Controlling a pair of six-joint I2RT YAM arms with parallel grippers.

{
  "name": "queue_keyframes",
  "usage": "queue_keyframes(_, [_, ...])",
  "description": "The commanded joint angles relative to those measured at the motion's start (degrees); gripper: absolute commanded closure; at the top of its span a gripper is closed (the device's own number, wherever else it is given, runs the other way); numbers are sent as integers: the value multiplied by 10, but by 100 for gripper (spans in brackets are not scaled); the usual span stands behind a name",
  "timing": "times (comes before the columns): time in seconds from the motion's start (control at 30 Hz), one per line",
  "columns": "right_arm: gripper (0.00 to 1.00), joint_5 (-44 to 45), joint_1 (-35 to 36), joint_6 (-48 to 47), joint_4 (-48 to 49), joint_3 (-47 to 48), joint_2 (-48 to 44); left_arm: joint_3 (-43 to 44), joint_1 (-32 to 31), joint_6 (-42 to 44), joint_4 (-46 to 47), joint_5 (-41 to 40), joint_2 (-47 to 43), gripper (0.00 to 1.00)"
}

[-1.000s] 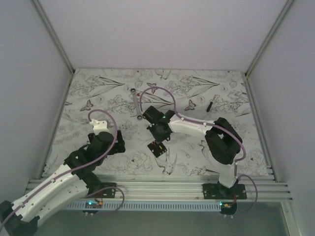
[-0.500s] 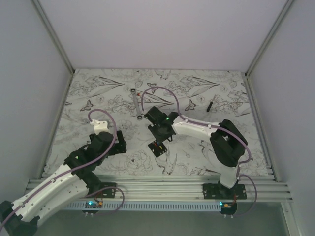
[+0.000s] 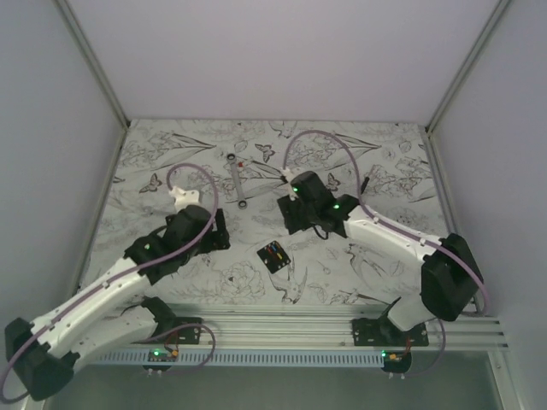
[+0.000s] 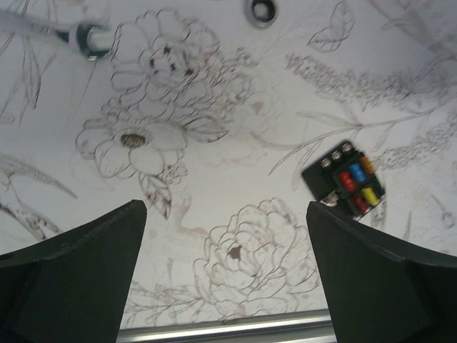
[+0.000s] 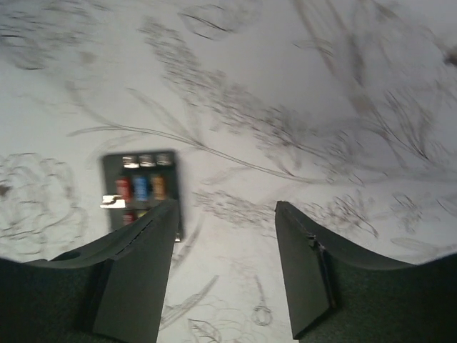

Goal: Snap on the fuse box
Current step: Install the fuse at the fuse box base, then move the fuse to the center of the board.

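The fuse box [image 3: 273,255] is a small black block with red, blue and yellow fuses, lying flat on the flowered mat at the near middle. My right gripper [image 3: 295,215] hovers just beyond it, open and empty. In the right wrist view the fuse box [image 5: 139,187] lies at the left, partly behind my left finger [image 5: 136,271], outside the open right gripper [image 5: 226,206]. My left gripper [image 3: 215,231] stands to the fuse box's left, open wide. In the left wrist view the fuse box [image 4: 344,179] lies to the upper right of the open left gripper [image 4: 225,209].
A long silver wrench [image 3: 237,179] lies on the mat behind both grippers; its ring end [image 4: 89,39] shows at the left wrist view's top edge, just right of the middle. A thin black stick [image 3: 364,182] lies at the back right. A metal rail [image 3: 273,323] runs along the near edge.
My right gripper has opened and drawn back from over the fuse box, toward the far right. The fuse box stays on the mat. My left arm has reached forward toward the middle.
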Motion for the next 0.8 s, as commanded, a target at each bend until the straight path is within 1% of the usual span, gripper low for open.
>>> queue_keyframes(0.0, [35,13,-57,11,82,-78,-47,80,3,21,-6,1,89,3])
queue_keyframes(0.07, [30,10,-78,10,110,-112,-74,117,4,27,-5,1,150,4])
queue_keyframes(0.2, [25,19,-109,4,128,-157,-99,189,10,37,-2,1,251,7])
queue_keyframes(0.27, [24,33,-112,6,142,-183,-112,230,15,49,-1,8,316,9])
queue_keyframes(0.33, [18,44,-117,12,173,-218,-130,275,24,63,-2,15,375,12])
queue_keyframes(0.47, [10,37,-132,21,216,-261,-157,374,55,85,-1,27,485,21])
queue_keyframes(0.6, [5,38,-147,31,246,-285,-165,471,88,104,-2,28,588,31])
queue_keyframes(0.77, [0,18,-155,36,258,-289,-153,588,125,120,-2,59,712,44])
